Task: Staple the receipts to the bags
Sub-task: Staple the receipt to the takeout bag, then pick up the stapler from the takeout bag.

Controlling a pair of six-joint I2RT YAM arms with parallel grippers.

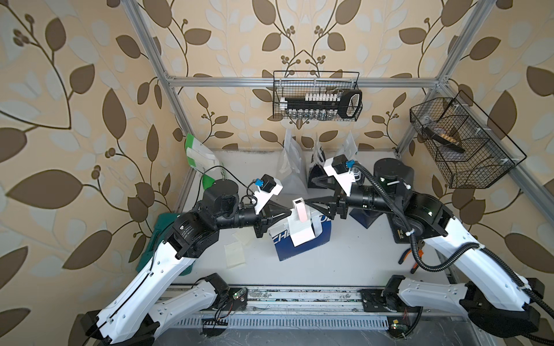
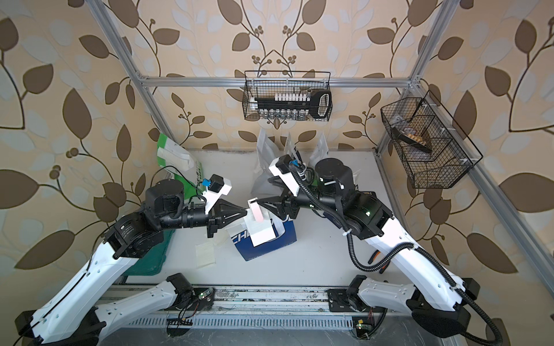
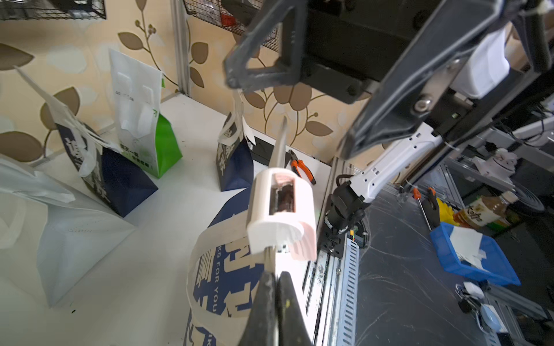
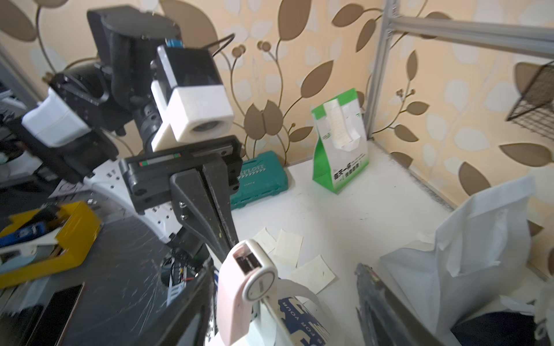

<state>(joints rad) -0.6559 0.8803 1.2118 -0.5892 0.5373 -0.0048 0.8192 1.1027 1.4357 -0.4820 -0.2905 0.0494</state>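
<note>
- The left hand (image 1: 288,211) was clenched on the navy bag (image 1: 302,248), at its top edge, on the desk (image 1: 359,254).
- The right hand (image 1: 310,192) gaped; a rounded pink stapler (image 1: 300,211) straddled that edge between the hands.
- Thin cream receipts (image 1: 234,254) lay loose beside the bag.

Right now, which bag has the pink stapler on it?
The navy blue bag in the middle of the table. The pink stapler sits at its top edge; the other bags stand apart, with no stapler.

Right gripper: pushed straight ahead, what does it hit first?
Likely the pink-and-white plastic stapler perched on the navy-blue paper bag, just ahead of the open right gripper; the shut left gripper lies beyond.
</note>
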